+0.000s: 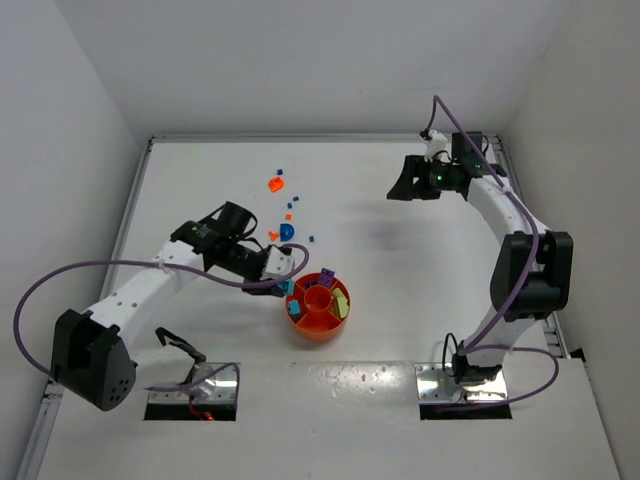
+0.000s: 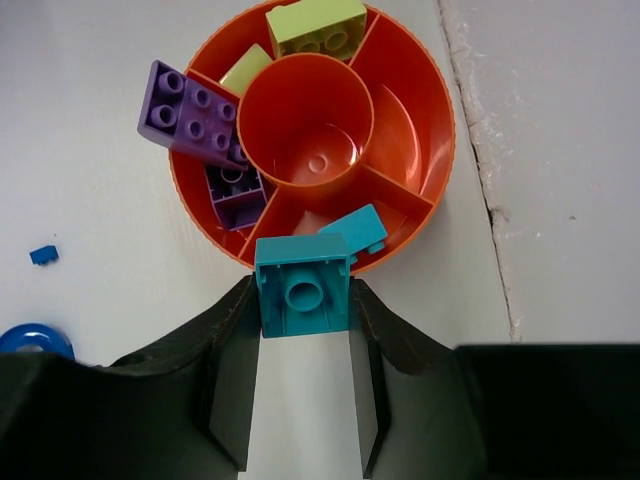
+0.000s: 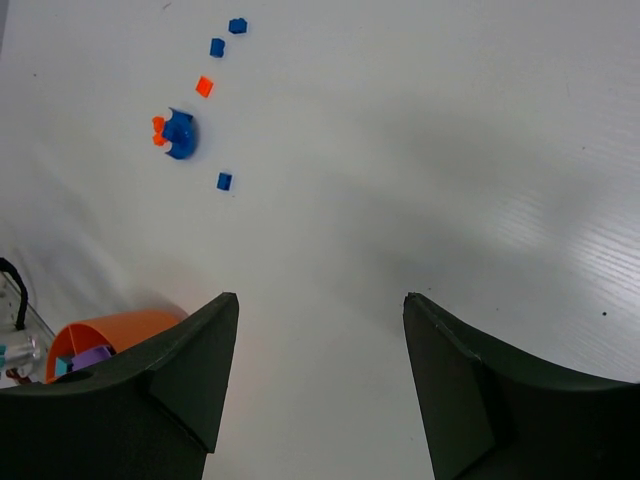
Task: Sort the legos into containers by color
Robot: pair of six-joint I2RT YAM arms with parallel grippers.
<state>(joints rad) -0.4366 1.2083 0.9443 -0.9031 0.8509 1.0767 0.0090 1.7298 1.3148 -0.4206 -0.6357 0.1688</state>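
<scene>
Teal brick (image 2: 302, 285): in my left hand (image 2: 300, 315), at tray (image 2: 445, 130) rim.
Next: drop beside teal mate (image 2: 358, 228).
Right hand (image 3: 320, 340): wide, empty.

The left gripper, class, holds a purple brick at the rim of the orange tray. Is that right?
No. The left gripper holds a teal brick, not a purple one, as the left wrist view shows. It is at the rim of the orange tray.
</scene>
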